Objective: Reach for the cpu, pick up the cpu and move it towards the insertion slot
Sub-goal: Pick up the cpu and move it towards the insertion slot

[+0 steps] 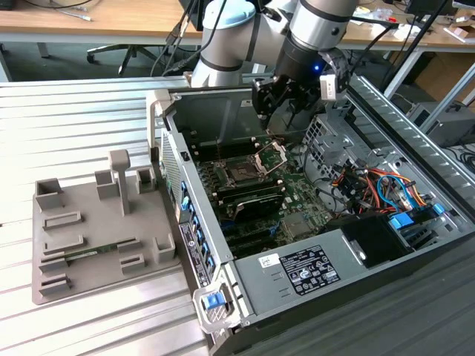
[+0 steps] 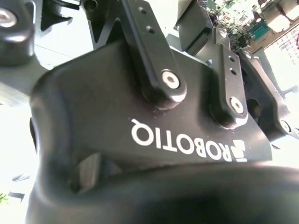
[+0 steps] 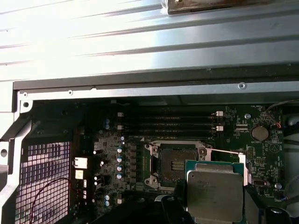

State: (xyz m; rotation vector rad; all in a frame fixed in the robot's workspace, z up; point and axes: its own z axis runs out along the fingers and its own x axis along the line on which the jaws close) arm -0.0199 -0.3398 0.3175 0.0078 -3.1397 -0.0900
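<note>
your jaws are clamped on the cpu point(image 3: 215, 193), carried just beside the insertion slot point(image 3: 175, 163). it's light, stiff, fragile underneath; grip only its edges.

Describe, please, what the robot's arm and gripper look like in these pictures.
The arm is silver-grey tubing with rounded joints and a pale blue cap; black cables run along it. The gripper is matte black, with linked bars, silver screw heads and white lettering on its body.

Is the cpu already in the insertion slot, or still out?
Out. In the first wrist view the cpu is beside the empty insertion slot.
</note>
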